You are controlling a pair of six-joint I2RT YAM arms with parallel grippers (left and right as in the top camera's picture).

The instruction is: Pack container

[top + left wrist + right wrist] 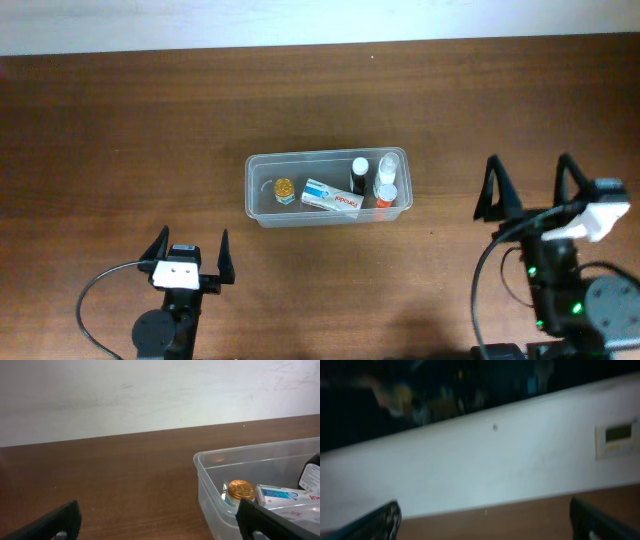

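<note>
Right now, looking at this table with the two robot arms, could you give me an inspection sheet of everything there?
Surface: brown wooden table.
Job's things: clear container mid-table, holding a gold-capped jar, a white and blue box, a dark bottle, a clear bottle and an orange and white bottle.
Clutter: nothing seen outside the container.
Grippers: left gripper open, empty; right gripper open, empty, to the container's right.
Cables: a black cable loops beside each arm.
Surroundings: pale wall behind the table; a small wall panel in the right wrist view.
</note>
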